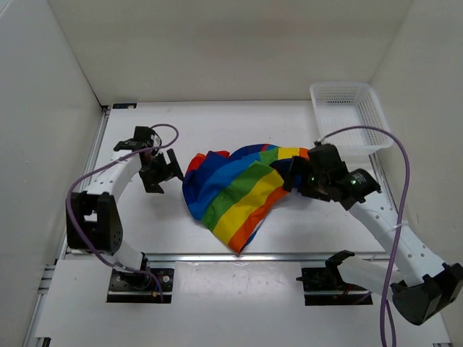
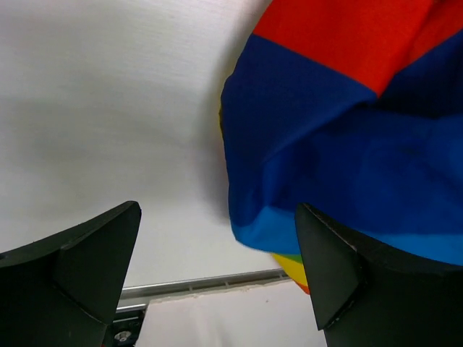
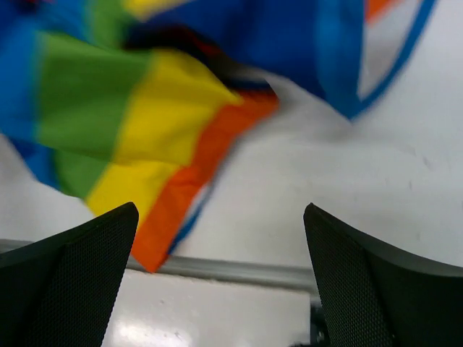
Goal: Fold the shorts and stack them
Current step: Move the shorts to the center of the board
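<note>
The rainbow-striped shorts (image 1: 235,189) lie crumpled in a heap in the middle of the table. My left gripper (image 1: 165,172) is open and empty just left of the heap. The left wrist view shows the blue and red edge of the shorts (image 2: 347,137) ahead and to the right, apart from the fingers. My right gripper (image 1: 292,177) is open and empty at the heap's right edge. The right wrist view shows the yellow, orange and green stripes of the shorts (image 3: 159,123) ahead and to the left.
A white mesh basket (image 1: 349,116) stands at the back right corner. White walls close the table on three sides. A metal rail (image 1: 239,256) runs along the table's near edge. Cables loop from both arms.
</note>
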You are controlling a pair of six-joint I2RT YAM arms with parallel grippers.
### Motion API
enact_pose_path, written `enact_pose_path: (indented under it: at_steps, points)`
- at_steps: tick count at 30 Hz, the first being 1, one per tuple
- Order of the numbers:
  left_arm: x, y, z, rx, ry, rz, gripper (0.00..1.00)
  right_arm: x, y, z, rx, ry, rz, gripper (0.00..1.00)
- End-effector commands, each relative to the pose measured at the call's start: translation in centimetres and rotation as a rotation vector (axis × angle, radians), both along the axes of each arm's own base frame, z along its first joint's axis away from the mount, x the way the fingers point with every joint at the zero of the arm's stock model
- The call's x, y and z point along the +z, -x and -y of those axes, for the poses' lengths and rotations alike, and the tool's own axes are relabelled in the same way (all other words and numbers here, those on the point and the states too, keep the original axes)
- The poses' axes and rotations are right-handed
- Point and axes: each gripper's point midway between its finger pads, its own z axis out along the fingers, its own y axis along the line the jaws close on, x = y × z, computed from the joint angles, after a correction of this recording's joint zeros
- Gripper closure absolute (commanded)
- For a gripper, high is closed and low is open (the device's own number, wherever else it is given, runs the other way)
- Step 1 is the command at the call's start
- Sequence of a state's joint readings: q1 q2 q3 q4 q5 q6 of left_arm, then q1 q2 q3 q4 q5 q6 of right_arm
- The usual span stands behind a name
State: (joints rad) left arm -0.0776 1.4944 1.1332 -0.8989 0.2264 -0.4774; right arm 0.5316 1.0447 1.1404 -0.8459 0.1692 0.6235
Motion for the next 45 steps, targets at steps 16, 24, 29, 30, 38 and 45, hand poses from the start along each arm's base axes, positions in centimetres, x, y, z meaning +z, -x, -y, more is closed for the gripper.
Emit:
enact_pose_path:
  at_steps: [16,24,29,30,38,45]
  points:
    - [-2.9,-7.0,5.4,-0.115,0.06,0.004,0.9,-10.9,12.3,-18.5,0.654,0.377,-0.17,0.0]
    - [-1.0,-7.4,5.4,-0.116,0.066,0.052,0.9,-18.1,12.9,-21.2,0.732,0.527,-0.232,0.2]
    - [0.5,-7.6,5.5,-0.117,0.07,0.087,0.9,-18.4,10.2,-18.9,0.622,0.593,-0.205,0.98]
    - [0.5,-7.4,5.4,-0.117,0.069,0.078,0.9,-18.4,9.8,-17.8,0.59,0.608,-0.211,1.0]
    - [9.7,-13.7,4.1,-0.091,0.045,0.263,0.9,-4.7,-5.9,-10.1,0.327,0.561,0.056,1.0]
    - [24.8,-14.5,2.4,-0.032,0.088,0.584,0.9,17.3,-11.5,-5.2,0.167,0.412,0.482,1.0]
